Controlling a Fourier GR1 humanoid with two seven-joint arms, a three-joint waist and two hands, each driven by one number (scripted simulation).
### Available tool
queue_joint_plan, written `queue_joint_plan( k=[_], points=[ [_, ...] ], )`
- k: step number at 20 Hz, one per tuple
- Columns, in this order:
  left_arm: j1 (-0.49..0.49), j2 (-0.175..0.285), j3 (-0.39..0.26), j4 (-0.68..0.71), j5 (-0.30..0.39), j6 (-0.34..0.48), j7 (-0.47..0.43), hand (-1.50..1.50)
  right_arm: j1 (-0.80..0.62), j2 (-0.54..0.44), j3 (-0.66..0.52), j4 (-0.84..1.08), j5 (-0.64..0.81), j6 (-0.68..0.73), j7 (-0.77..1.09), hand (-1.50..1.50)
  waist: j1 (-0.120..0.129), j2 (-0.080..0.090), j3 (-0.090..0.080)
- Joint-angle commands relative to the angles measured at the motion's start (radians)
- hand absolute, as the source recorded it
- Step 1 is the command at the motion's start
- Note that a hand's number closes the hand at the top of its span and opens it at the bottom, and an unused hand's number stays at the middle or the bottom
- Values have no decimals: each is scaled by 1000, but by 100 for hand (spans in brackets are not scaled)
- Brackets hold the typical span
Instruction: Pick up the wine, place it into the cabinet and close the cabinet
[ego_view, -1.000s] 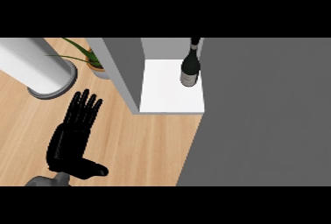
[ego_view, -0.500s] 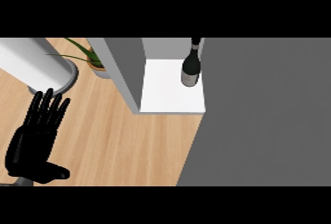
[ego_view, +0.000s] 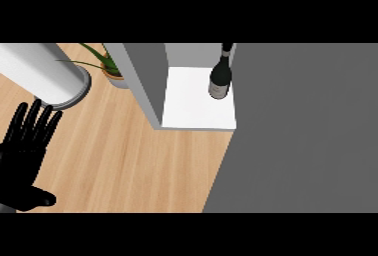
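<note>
The wine bottle (ego_view: 220, 80) stands on the cabinet shelf (ego_view: 193, 107), well apart from the left hand (ego_view: 26, 152). That hand's fingers are straight, and it holds nothing.

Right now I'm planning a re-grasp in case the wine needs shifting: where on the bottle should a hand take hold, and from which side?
Probably take the wine bottle round its wide lower body, coming over the white shelf from its open front. It stands upright, its neck is thin, the cabinet wall blocks its left and the grey panel sits close on its right.
</note>
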Motion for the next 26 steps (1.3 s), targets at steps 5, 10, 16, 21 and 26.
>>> queue_joint_plan(
  k=[5, 10, 16, 21, 26],
  points=[
    [-9, 25, 21, 5, 22, -41, 20, -150, -155, 199, 83, -103, -79, -22, 154, 150, 33, 7, -3],
    [-19, 33, 28, 23, 32, -70, 27, -150, -286, 283, 58, 2, -95, -9, 231, 150, 58, 10, -4],
    [-50, 74, 64, 82, 52, -108, 48, -150, -524, 451, 34, 141, -74, -42, 378, 150, 46, 6, -4],
    [-57, 62, 72, 96, 45, -103, 47, -150, -840, 715, -41, 402, -77, -103, 527, 150, 30, 4, 0],
    [-55, 53, 105, 187, 22, -161, -8, -150, -1125, 766, -94, 660, -113, -222, 535, 150, 17, 3, 1]
  ],
)
